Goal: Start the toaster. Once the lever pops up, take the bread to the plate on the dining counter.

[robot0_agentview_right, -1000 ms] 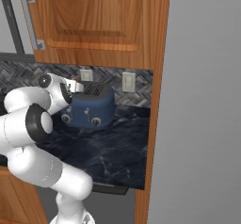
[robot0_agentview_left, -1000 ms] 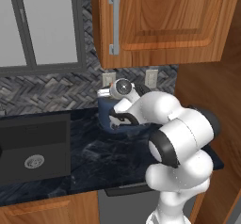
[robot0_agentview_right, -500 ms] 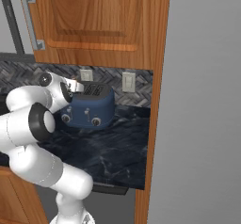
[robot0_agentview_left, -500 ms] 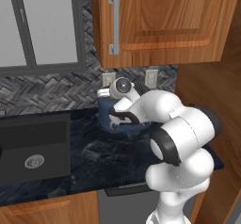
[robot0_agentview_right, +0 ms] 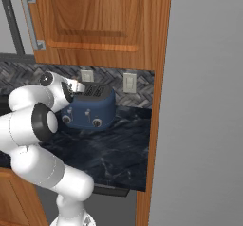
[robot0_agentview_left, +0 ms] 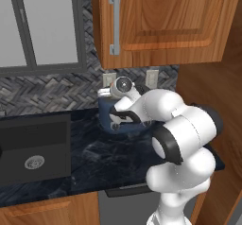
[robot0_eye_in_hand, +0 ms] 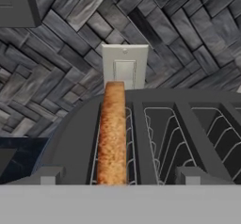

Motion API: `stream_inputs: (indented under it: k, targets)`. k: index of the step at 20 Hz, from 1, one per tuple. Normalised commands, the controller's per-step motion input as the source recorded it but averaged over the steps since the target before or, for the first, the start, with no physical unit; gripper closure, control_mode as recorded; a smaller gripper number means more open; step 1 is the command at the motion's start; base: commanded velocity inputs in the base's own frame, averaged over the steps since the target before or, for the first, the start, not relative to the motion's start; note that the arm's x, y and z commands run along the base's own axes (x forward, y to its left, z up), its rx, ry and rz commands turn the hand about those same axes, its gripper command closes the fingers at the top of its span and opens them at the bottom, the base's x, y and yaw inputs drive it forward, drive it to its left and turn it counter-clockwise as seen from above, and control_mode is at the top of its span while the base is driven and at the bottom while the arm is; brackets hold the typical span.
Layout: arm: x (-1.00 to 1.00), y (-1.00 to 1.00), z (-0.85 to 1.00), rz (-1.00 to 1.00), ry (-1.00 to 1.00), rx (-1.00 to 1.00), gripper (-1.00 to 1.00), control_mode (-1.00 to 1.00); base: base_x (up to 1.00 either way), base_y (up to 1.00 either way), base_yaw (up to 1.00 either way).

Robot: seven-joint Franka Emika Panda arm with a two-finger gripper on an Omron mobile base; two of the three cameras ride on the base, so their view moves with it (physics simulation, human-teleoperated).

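My two-finger gripper (robot0_eye_in_hand: 114,180) hangs over the squat dark-blue four-slot toaster (robot0_agentview_right: 88,108), centre left in the right base view. My dark fingertips (robot0_eye_in_hand: 47,176) stand wide apart, straddling the thin golden-brown bread slice (robot0_eye_in_hand: 112,132) upright in the leftmost slot; I cannot tell whether they touch it.

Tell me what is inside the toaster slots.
One bread slice stands in the leftmost slot of the toaster, its top edge showing. The next slots show bare wire guides. The bread's lower part is hidden inside the slot.
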Motion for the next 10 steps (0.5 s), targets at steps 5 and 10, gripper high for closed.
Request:
stream_inputs:
  k: [5,10]
  targets:
    - [0.02,0.02,0.00,0.00,0.00,0.00,1.00,-1.00,0.00,0.00,0.00]
    - [0.00,0.00,0.00,0.00,0.00,0.00,1.00,-1.00,0.00,0.00,0.00]
